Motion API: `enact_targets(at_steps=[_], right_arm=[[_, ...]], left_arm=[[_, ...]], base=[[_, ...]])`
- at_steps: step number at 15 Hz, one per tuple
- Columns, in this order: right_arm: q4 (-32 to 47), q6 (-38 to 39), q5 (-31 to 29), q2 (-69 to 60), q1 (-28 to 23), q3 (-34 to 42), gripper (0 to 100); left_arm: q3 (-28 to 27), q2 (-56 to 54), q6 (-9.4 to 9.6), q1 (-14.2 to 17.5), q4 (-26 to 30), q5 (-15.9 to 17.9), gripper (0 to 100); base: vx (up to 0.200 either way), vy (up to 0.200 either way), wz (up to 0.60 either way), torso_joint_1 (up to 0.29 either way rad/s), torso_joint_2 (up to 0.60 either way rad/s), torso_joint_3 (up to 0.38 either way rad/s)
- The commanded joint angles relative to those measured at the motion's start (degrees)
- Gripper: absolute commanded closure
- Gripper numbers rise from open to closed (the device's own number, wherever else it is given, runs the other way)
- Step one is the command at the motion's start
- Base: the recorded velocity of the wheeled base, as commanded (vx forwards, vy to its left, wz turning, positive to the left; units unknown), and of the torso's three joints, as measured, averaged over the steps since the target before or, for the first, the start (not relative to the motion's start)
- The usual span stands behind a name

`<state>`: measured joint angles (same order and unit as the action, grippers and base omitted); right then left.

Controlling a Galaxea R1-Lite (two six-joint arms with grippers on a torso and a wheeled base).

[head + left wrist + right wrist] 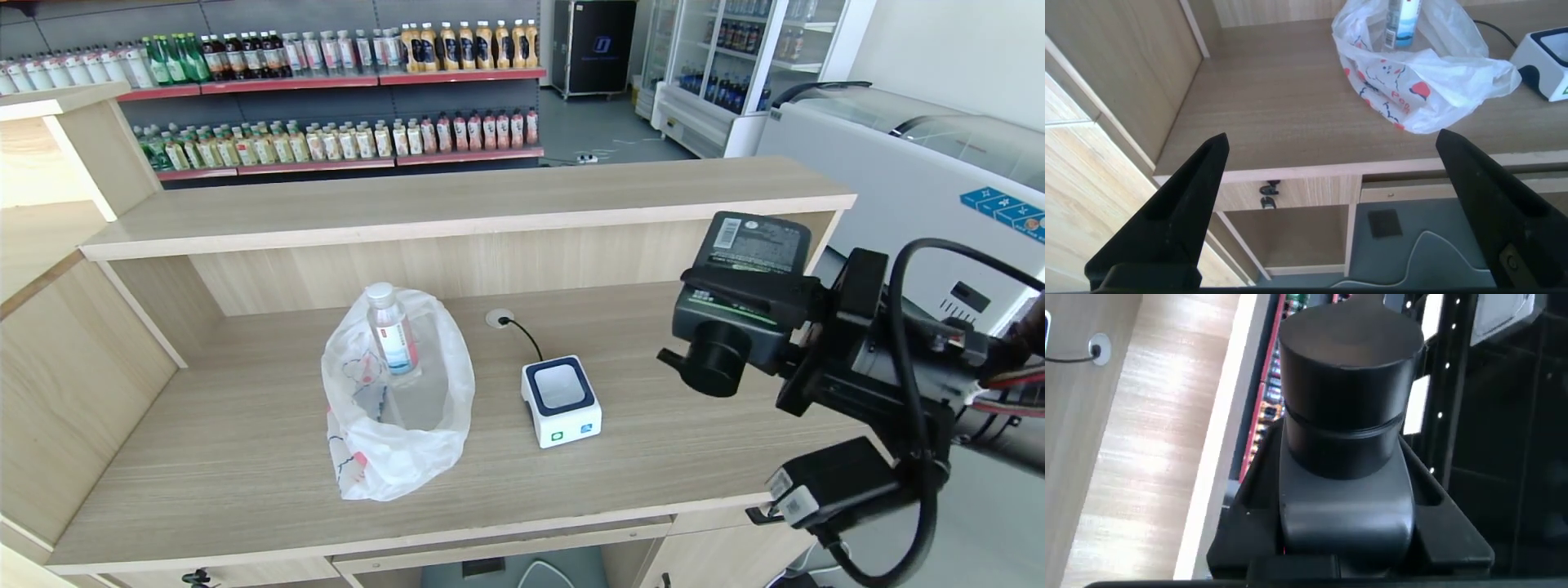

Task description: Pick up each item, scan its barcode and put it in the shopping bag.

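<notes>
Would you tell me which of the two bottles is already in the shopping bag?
The clear white-capped bottle; the black bottle is clamped in the right gripper.

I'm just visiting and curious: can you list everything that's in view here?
counter: one, light wood, in front of the robot
shopping bag: one, translucent white with red print, on the counter
clear bottle: one, white cap, standing in the bag
scanner: one, white with dark top, beside the bag
cable: one, black, from the scanner to the counter hole
shelf bottles: many, mixed colours, on red shelves behind
black bottle: one, held above the counter's right end
right gripper: shut on the black bottle
left gripper: open, by the counter's front edge
</notes>
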<state>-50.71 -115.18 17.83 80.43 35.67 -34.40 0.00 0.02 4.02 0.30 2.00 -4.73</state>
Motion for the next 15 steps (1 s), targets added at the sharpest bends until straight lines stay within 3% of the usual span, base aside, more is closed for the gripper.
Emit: enact_targets(at_steps=[1, 3, 6, 8, 12, 15], right_arm=[[0.00, -9.28, -8.08, -3.62, 13.20, 4.34, 100], [-0.09, -19.03, -8.78, -4.67, 20.14, 5.75, 100], [0.09, -25.54, -8.87, -9.24, 21.90, 7.77, 100], [2.81, -27.65, -8.87, -11.35, 24.01, 8.21, 100], [4.13, -29.75, -10.63, -13.02, 33.24, 8.12, 100], [2.11, -28.79, -14.32, -13.55, 34.38, 8.21, 100]], left_arm=[[0.00, -0.02, 0.02, 0.05, 0.02, -0.02, 0], [0.00, -0.02, 0.02, 0.05, 0.02, -0.02, 0], [0.00, -0.02, 0.02, 0.05, 0.02, -0.02, 0], [0.00, -0.02, 0.02, 0.05, 0.02, -0.02, 0], [0.00, -0.02, 0.02, 0.05, 0.02, -0.02, 0], [0.00, -0.02, 0.02, 0.05, 0.02, -0.02, 0]], base=[[0.000, 0.000, 0.00, 0.000, 0.00, 0.000], [0.000, 0.000, 0.00, 0.000, 0.00, 0.000], [0.000, 0.000, 0.00, 0.000, 0.00, 0.000], [0.000, 0.000, 0.00, 0.000, 0.00, 0.000], [0.000, 0.000, 0.00, 0.000, 0.00, 0.000], [0.000, 0.000, 0.00, 0.000, 0.00, 0.000]])
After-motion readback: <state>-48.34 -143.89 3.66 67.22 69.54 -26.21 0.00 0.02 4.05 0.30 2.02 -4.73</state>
